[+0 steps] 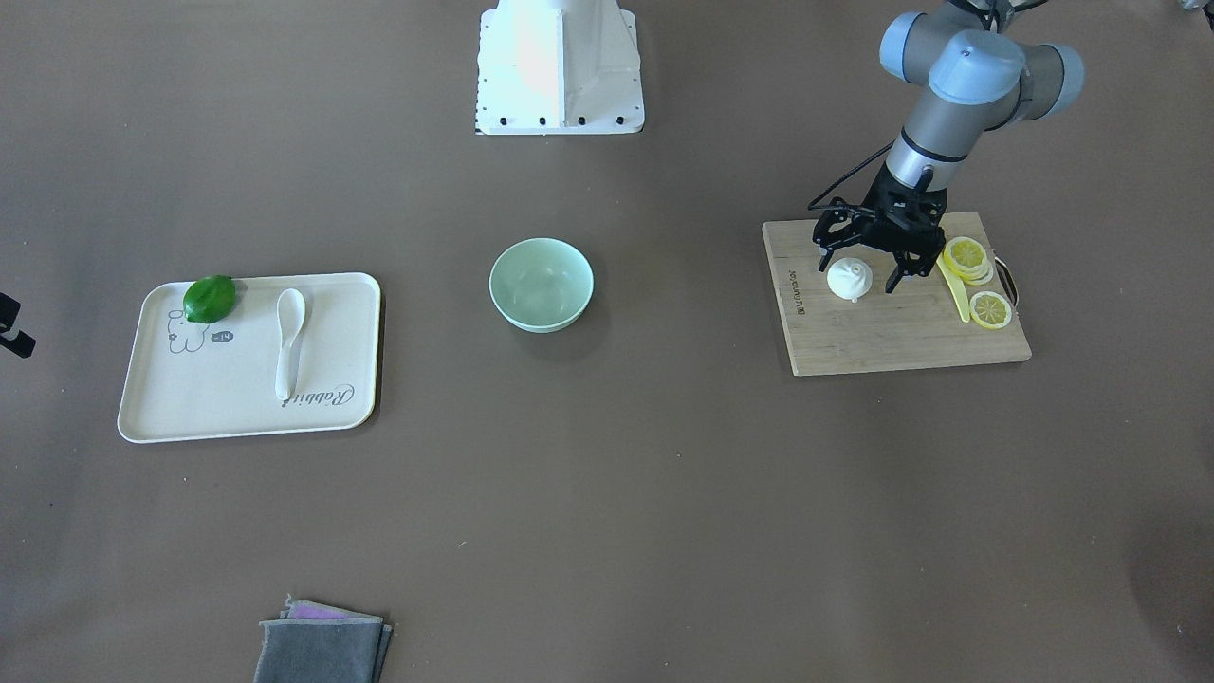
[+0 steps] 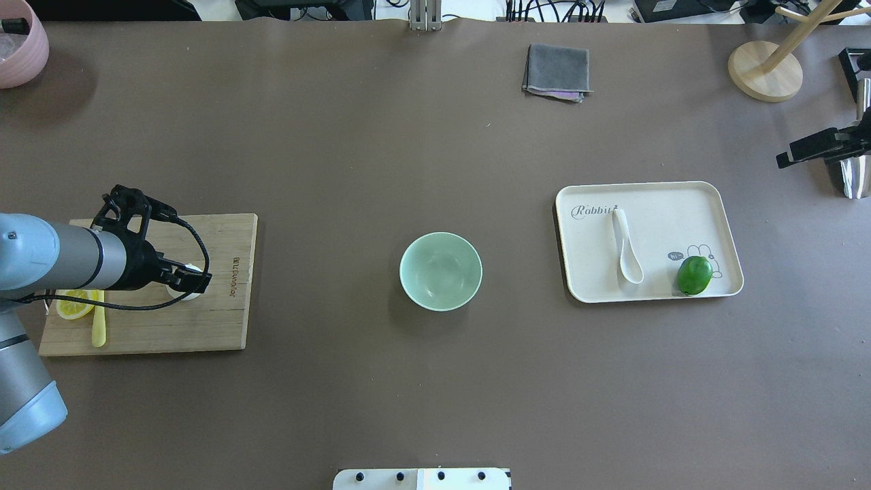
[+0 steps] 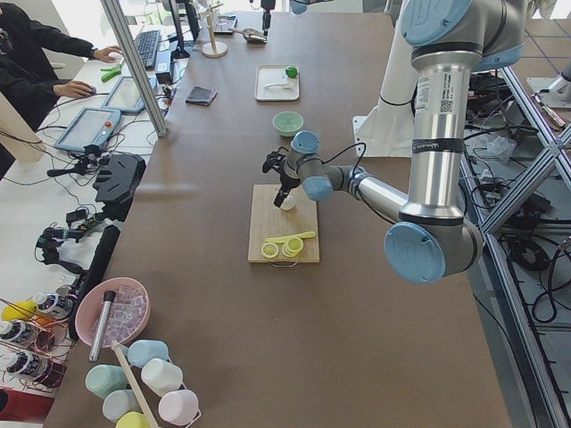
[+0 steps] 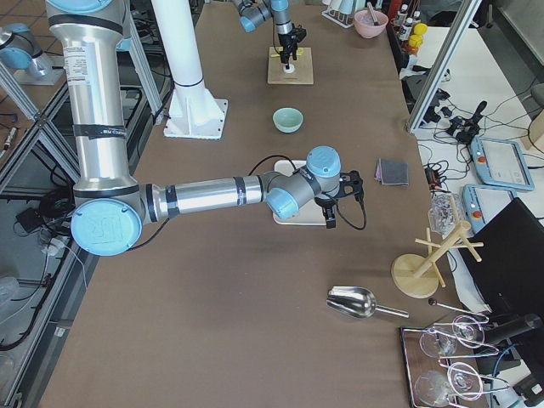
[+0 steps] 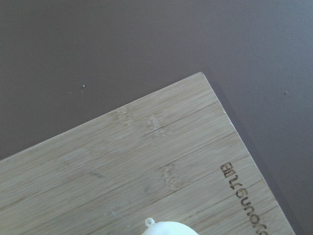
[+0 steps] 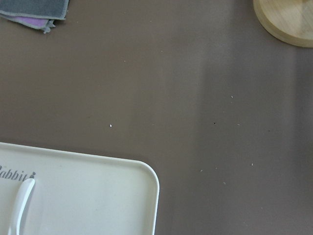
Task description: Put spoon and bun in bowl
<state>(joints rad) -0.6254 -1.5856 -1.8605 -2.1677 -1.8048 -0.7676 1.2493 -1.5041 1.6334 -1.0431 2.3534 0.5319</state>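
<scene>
The pleated white bun (image 1: 849, 279) lies on the bamboo board (image 1: 892, 341), the glossy spoon (image 1: 289, 341) on the cream tray (image 1: 190, 398), and the smooth mint bowl (image 1: 541, 285) on the brown bench (image 1: 607, 474) between them. The left claw (image 1: 860, 270) stands open astride the bun, its arm sloping down over the board. The right claw (image 4: 330, 217) hangs above the tray; it is open.
</scene>
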